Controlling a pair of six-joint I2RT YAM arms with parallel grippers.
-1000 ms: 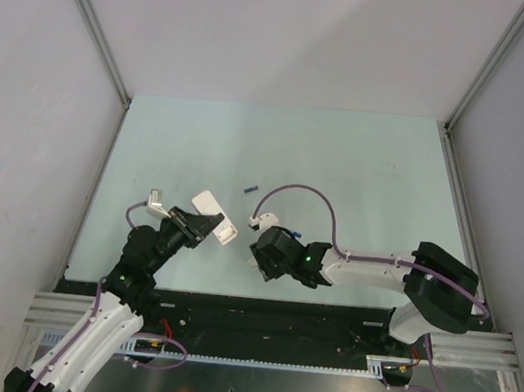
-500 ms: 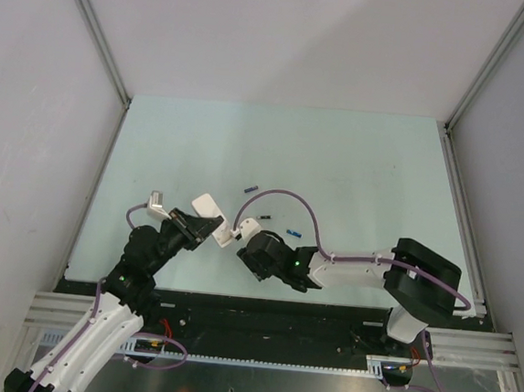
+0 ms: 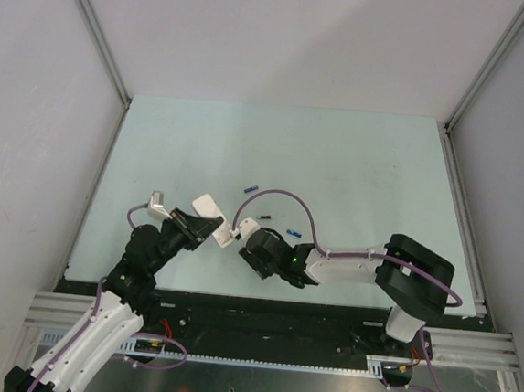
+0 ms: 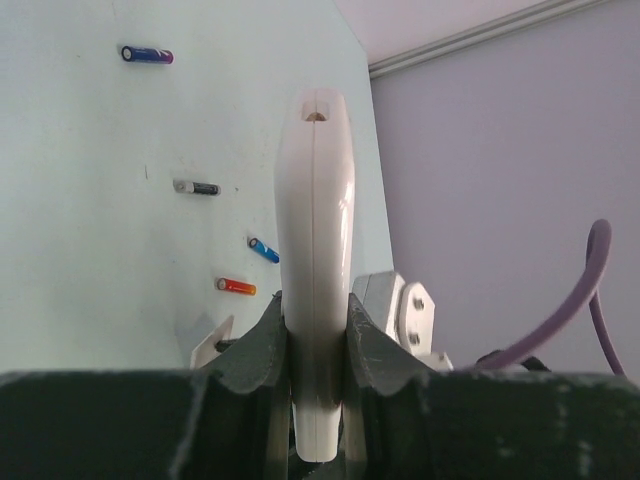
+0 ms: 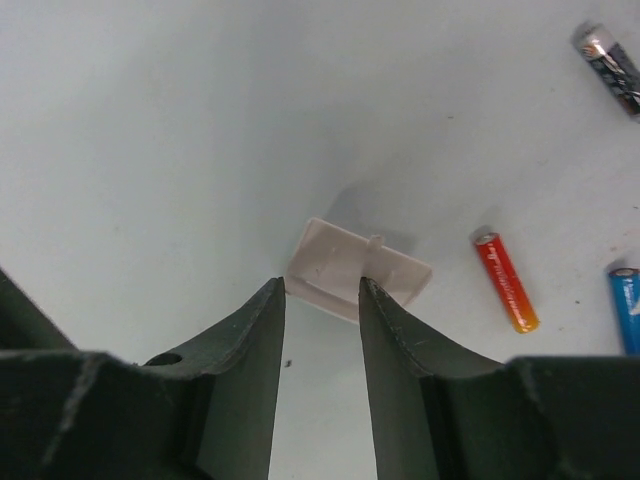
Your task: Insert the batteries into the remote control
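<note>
Remote (image 4: 315, 200): white, held flat, broad face up, lifted off table (image 3: 357, 158), near-left of centre; lower end clamped in left gripper (image 4: 318, 322), jaws pressed against both flat faces

Right gripper (image 5: 322, 292): just right of remote, low over table; jaws a narrow gap apart, bare table visible between them, nothing pinched; tips at near edge of cover (image 5: 372, 268)

Cover: small flat white piece, lying on table just right of remote, wider than gap between right jaws

Batteries (image 3: 265, 217): four, loose, lying flat on table, right of remote and well apart from one another
- purple battery (image 4: 146, 55): farthest of the four, alone
- black battery (image 4: 196, 187): silver end, nearer than purple one
- blue battery (image 4: 264, 250): right of black one and slightly nearer
- orange-red battery (image 5: 505, 282): just right of cover, not touching it, between cover and blue one

Remote's battery bay: partly visible at its near end, facing up
</note>
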